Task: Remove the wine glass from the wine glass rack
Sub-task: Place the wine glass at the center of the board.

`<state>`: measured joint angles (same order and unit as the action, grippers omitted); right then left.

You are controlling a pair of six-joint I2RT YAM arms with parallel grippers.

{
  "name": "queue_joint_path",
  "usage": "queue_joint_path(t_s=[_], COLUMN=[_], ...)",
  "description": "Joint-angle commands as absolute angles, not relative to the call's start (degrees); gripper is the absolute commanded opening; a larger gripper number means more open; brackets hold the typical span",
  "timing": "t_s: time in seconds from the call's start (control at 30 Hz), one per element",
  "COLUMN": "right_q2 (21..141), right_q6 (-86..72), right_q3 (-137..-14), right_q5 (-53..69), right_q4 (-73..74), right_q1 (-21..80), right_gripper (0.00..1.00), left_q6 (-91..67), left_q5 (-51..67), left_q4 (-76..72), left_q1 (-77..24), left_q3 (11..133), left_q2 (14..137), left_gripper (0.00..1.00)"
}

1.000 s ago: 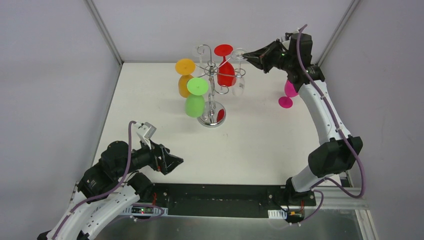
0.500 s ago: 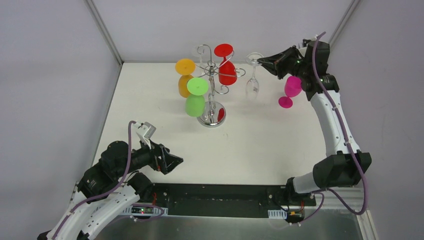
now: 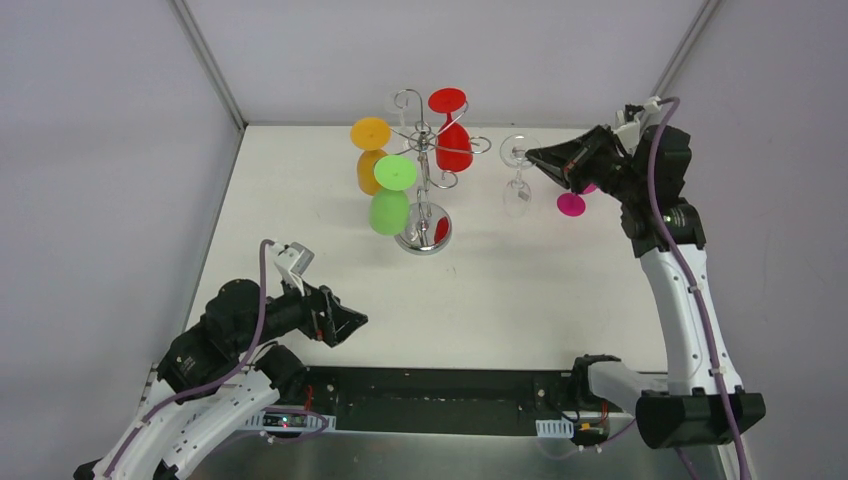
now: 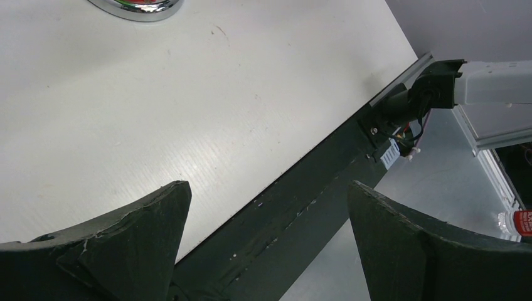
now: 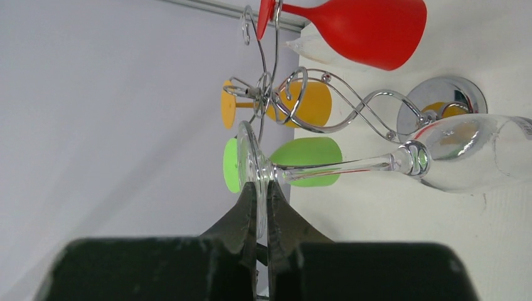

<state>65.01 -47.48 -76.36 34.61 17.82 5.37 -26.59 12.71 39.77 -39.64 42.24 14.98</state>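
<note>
Toward the far right corner of the tabletop (image 3: 500, 290), the right pincer (image 3: 532, 155) is clamped on the foot of the clear wine glass (image 3: 517, 195), which hangs apart from the wine glass rack (image 3: 424, 190), stem upright, bowl pointing down, while the left pincer (image 3: 350, 325) gapes wide near the near left corner.

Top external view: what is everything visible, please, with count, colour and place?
table: 1, white, under everything
wine glass rack: 1, chrome, far centre
red glass: 1, red, on rack
orange glass: 1, orange, on rack
green glass: 1, green, on rack
clear wine glass: 1, clear, off rack, in right hand
other clear glass: 1, clear, on rack, between orange and red glasses
pink glass: 1, pink, table's far right
left hand: 1, black, open, near left
right hand: 1, black, shut on clear glass's foot
</note>
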Motion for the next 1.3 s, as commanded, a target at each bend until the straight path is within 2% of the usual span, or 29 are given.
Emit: queue_joint_path(t_s=[0.0, 0.33, 0.7, 0.97, 1.27], right_q2=[59.0, 51.8, 44.6, 45.8, 48.9], right_q6=[-41.8, -24.2, -13.7, -4.4, 8.3], right_q3=[-74.2, -70.6, -63.0, -61.8, -59.4], right_q5=[37.0, 33.9, 32.3, 23.4, 11.5], right_q4=[15.3, 21.7, 19.1, 19.4, 13.1], right_q1=[6.4, 18.2, 35.0, 49.1, 68.6], right_gripper=[0.0, 0.0, 0.0, 0.0, 0.0], left_q6=[-29.7, -39.7, -51.0, -59.0, -65.0], left_q5=[12.2, 13.4, 15.7, 17.6, 19.3], left_q4=[38.3, 36.0, 36.0, 35.9, 35.0], left_q1=[-39.1, -39.1, -39.1, -39.0, -39.1], left_q3=[44.0, 45.0, 46.4, 45.2, 43.6], left_q2=[16.3, 17.6, 18.8, 19.5, 21.8], left_gripper=[0.99, 0.99, 0.99, 0.99, 0.99])
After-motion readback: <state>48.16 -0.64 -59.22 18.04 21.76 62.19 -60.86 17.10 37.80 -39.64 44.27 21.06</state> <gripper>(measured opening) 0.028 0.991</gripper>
